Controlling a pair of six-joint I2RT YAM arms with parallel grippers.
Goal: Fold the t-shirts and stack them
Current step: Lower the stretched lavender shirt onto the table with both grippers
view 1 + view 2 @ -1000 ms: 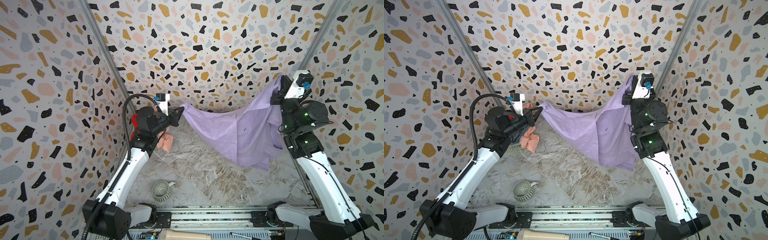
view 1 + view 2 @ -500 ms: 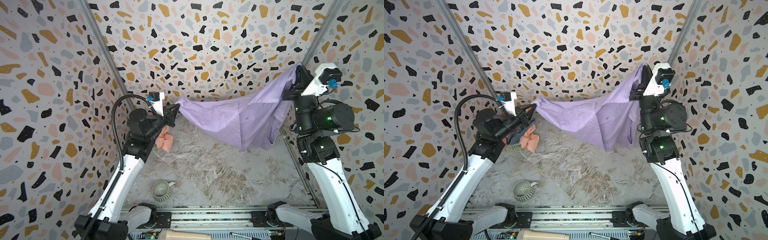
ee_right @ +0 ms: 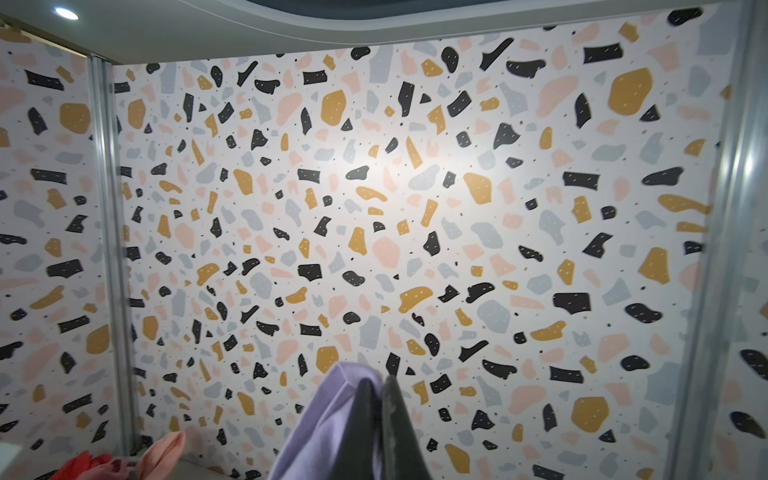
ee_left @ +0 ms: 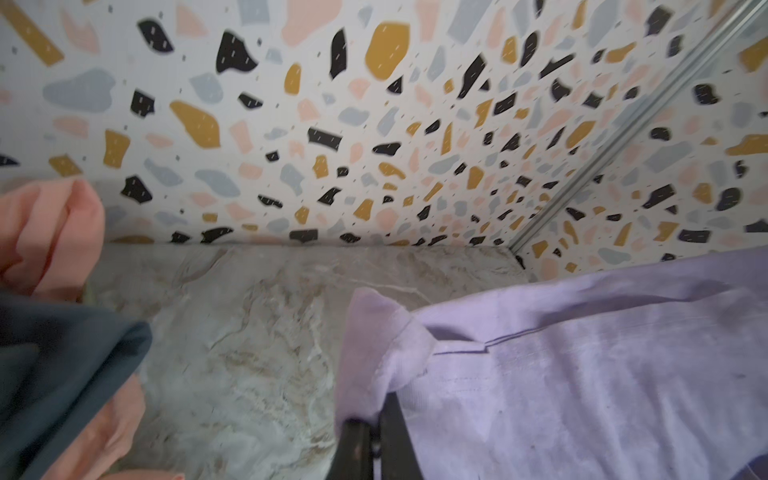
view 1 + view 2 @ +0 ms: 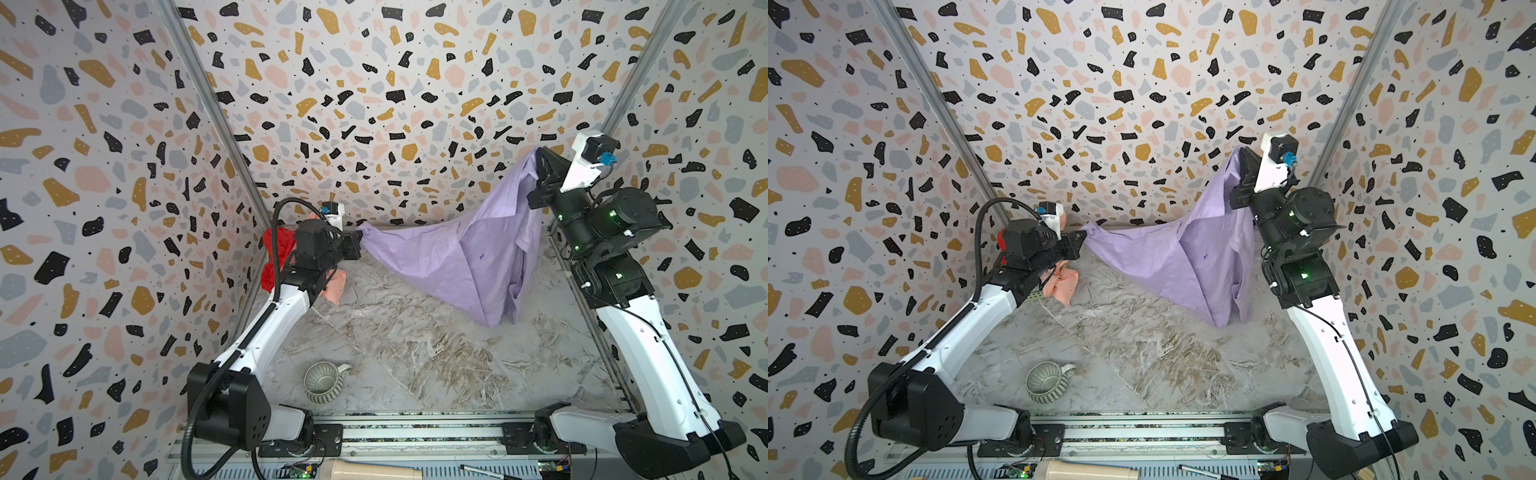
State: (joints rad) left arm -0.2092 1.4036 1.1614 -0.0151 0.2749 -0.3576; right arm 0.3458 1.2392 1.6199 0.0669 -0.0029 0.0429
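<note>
**Top views: lilac t-shirt [image 5: 457, 257] strung between two arms**

Both top views show the left gripper [image 5: 358, 245] clamped on one corner of the shirt, low near the back wall [image 5: 374, 124]. The right gripper [image 5: 540, 160] pinches another edge high up on the right. The cloth sags between them and its lowest fold hangs down toward the marbled table [image 5: 415, 365]. Whether it touches the surface is hard to judge from this angle.

Each wrist view shows a pair of jaws pressed together on lilac fabric, with only the dark fingertips in frame and the rest cut off. A heap of other shirts lies behind the left arm, largely hidden. A red t-shirt [image 5: 276, 253] peeks past the arm and a peach t-shirt [image 5: 334, 286] spills onto the table beneath it. A grey-blue t-shirt [image 4: 62, 353] appears only in the left wrist view, blurred. A ribbed mug [image 5: 324, 382] sits near the front rail [image 5: 415, 432], well apart from the shirts.
</note>
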